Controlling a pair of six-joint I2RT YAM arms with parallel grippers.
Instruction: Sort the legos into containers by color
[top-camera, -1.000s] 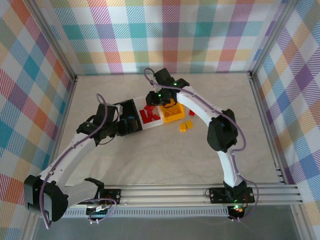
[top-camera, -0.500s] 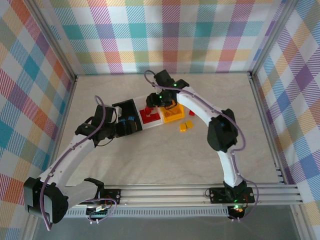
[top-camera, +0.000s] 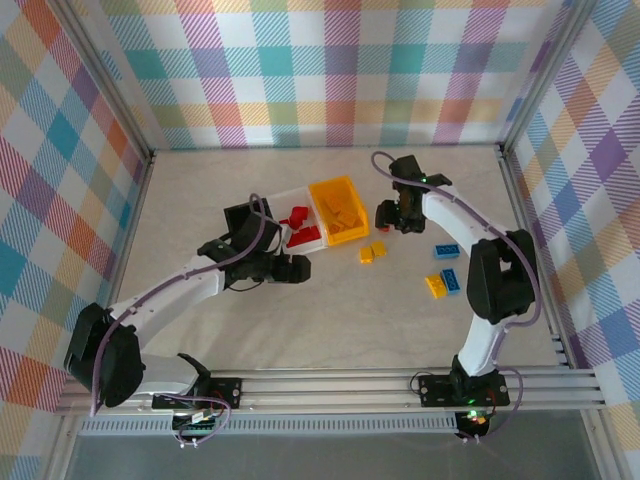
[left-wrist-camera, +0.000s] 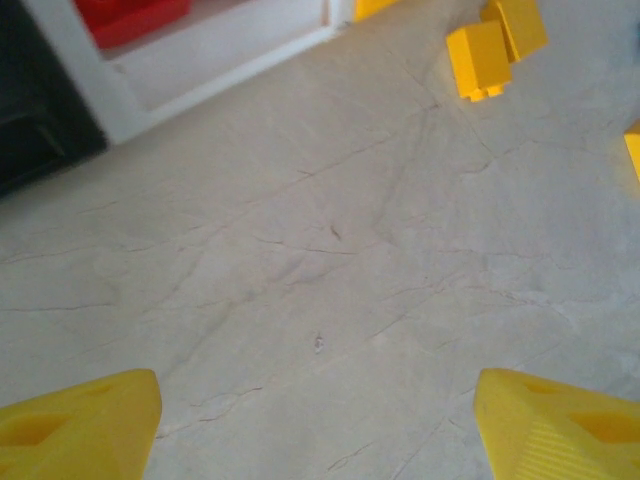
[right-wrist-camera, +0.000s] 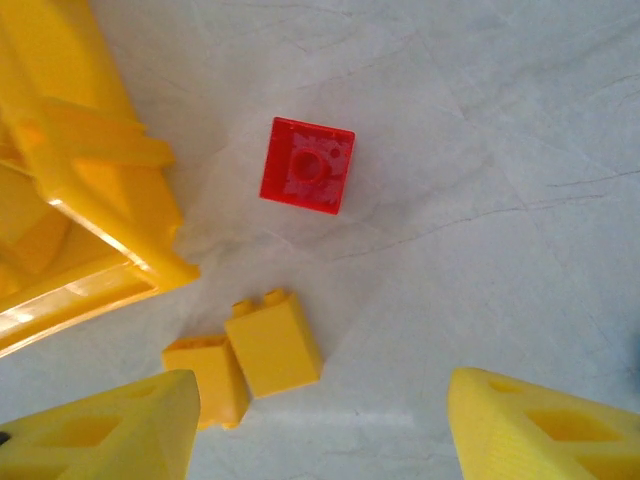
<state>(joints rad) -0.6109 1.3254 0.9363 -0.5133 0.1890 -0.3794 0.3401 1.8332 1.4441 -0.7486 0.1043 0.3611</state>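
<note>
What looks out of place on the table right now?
Nothing damaged or spilled. Right of the yellow bin, a red brick, a yellow pair and, farther right, blue bricks lie loose, unsorted.

Red legos lie in the clear bin, beside the yellow bin.

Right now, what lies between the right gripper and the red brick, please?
Two yellow bricks, side by side, lie between the right gripper and red brick in the right wrist view.
</note>
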